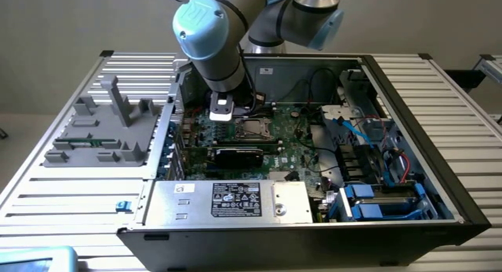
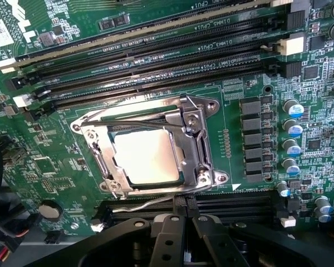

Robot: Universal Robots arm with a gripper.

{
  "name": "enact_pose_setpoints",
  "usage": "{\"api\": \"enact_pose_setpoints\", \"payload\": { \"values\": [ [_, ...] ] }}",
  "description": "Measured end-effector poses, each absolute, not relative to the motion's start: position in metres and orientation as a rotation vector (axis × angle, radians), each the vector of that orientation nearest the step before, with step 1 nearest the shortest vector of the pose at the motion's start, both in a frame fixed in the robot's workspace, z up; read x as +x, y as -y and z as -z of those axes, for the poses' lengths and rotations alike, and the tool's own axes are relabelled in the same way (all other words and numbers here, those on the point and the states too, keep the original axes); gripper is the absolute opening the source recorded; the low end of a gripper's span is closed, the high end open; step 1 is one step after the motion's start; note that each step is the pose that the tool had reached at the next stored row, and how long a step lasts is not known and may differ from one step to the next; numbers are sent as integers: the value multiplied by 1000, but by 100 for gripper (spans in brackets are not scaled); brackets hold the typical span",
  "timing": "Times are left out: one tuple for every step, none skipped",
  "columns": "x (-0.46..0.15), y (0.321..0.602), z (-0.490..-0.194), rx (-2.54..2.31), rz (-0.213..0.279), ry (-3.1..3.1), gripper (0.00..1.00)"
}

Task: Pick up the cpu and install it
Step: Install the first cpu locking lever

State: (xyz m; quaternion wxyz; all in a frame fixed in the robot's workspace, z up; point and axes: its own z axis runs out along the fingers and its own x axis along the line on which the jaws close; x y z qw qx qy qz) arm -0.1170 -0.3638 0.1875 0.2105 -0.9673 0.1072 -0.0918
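Exterior view: elevated, angled down into the open computer case (image 1: 314, 244). Wrist view: close above the motherboard (image 2: 61, 167). Shared: cpu (image 1: 253, 129), socket (image 2: 203, 139).

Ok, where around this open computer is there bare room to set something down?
Bare slatted table on the exterior view's right of the computer case, and on its left, nearer the camera than the grey rack. Inside the case it is crowded: circuit board, cables, arm over the socket.

Lab workbench: opened PC case (image 1: 314, 242), slatted metal table (image 1: 462, 137), robot arm (image 1: 211, 43).
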Motion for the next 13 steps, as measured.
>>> {"api": "enact_pose_setpoints", "payload": {
  "values": [
    [-117,364,-187,-2689,255,-300,11],
    [-117,364,-187,-2689,254,-301,11],
    [-117,364,-187,-2689,253,-302,11],
    [-117,364,-187,-2689,251,-303,11],
    [-117,364,-187,-2690,249,-303,11],
    [-117,364,-187,-2690,247,-304,11],
    [-117,364,-187,-2690,245,-304,11],
    [-118,364,-188,-2691,243,-305,11],
    [-119,364,-189,-2691,242,-305,11],
    [-120,364,-190,-2691,241,-306,11],
    [-122,364,-191,-2691,240,-306,11],
    [-124,364,-192,-2691,240,-306,11],
    [-125,364,-193,-2691,240,-306,11]
  ]
}}
